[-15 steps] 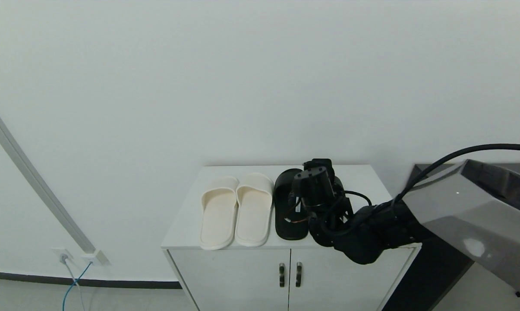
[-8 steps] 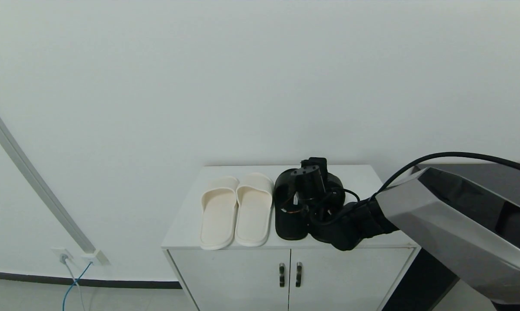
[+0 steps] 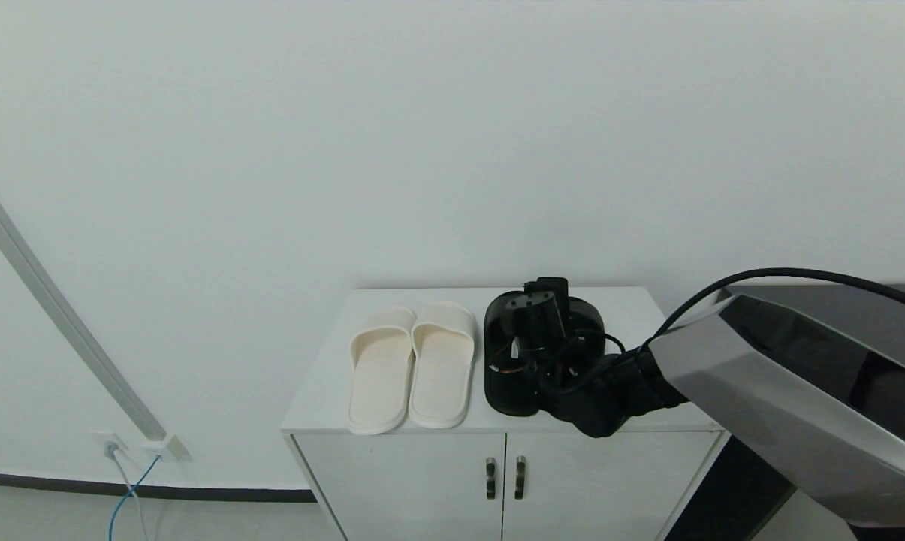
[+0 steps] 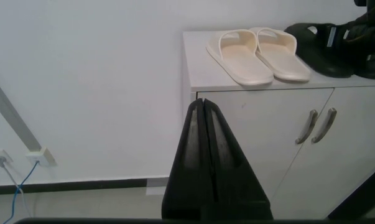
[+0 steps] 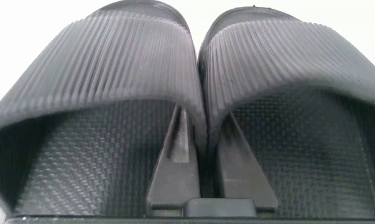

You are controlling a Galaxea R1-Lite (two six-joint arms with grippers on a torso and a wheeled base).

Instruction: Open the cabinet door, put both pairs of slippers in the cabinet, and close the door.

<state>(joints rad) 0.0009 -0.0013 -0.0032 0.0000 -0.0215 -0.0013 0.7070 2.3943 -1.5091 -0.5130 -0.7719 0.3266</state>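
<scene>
A black pair of slippers lies on the right half of the white cabinet's top, and a cream pair lies beside it on the left. My right gripper sits low over the black pair, one finger inside each slipper. Its fingers pinch the two adjoining inner walls together. Both cabinet doors are shut, their handles side by side at the middle. My left gripper is shut on nothing, higher than the cabinet top and off to the cabinet's left, facing its left corner.
A white wall stands right behind the cabinet. Wall sockets with a blue cable sit low on the left, below a slanting grey duct. A dark unit stands close against the cabinet's right side.
My right arm went forward and down onto the black pair. The left black slipper has shifted slightly right, against its mate.
</scene>
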